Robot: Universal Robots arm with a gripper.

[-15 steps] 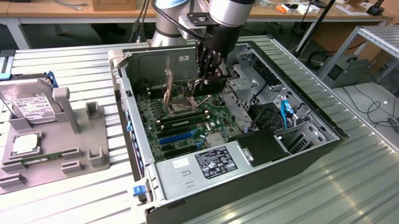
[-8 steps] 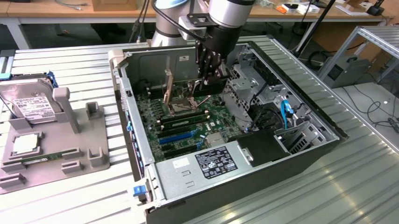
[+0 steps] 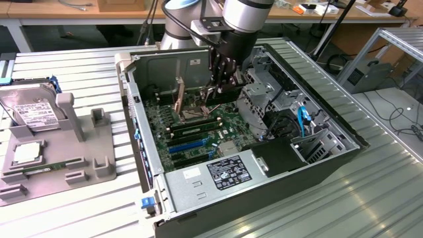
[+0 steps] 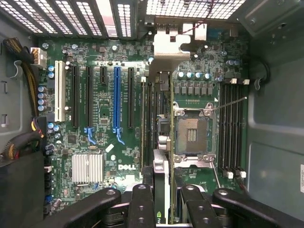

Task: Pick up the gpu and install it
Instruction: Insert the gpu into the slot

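1. The gripper (image 3: 221,91) hangs inside the open computer case (image 3: 317,163) on the bench (image 3: 79,208).
2. Its fingers (image 4: 142,204) are closed on the gpu (image 4: 159,142), held on edge above the motherboard (image 4: 102,137).
3. The card stands between the expansion slots and the CPU socket (image 4: 191,135); whether it is seated is hard to tell.
4. A hard drive (image 3: 29,111) sits in the grey holder (image 3: 59,163) at the exterior view's left.
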